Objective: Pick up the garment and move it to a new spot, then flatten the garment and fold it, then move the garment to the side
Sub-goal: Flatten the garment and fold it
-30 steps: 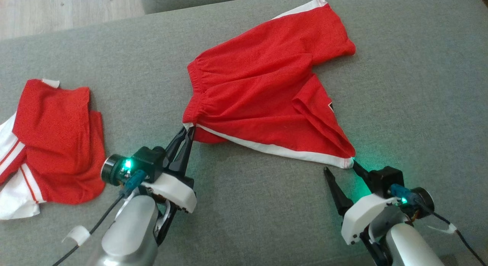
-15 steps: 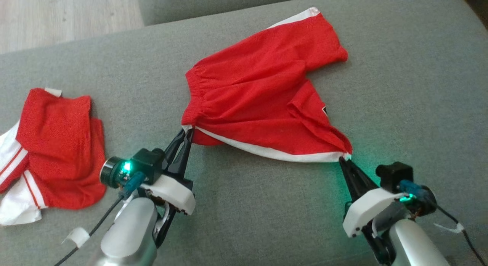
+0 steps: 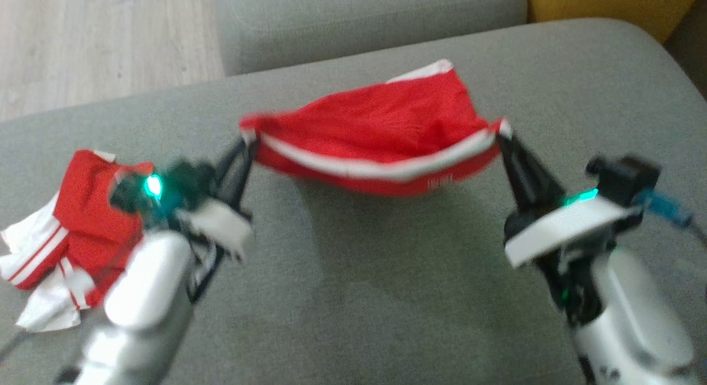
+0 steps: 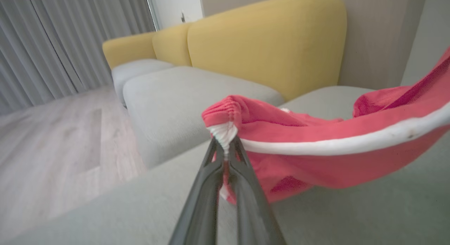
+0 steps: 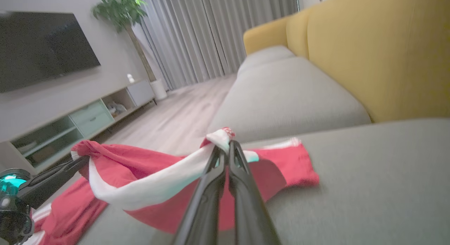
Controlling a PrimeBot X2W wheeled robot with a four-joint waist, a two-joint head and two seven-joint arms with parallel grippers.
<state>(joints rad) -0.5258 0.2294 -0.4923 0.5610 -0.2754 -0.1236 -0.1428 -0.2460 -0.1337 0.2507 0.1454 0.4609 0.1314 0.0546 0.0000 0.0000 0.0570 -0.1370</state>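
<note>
Shorts [image 3: 375,125] between left pincer [image 3: 247,146] and right pincer [image 3: 504,133], over grey cushion [image 3: 359,296]

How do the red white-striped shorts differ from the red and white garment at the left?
The red white-striped shorts are gripped by the left end effector and right end effector; the red and white garment lies free on the grey sofa cushion. The shorts are stretched, the garment crumpled. Both are red with white trim.

Left gripper [image 3: 246,146] fingers [image 3: 235,163] pinched together; right gripper [image 3: 504,136] likewise; both arms extended forward, well apart.
</note>
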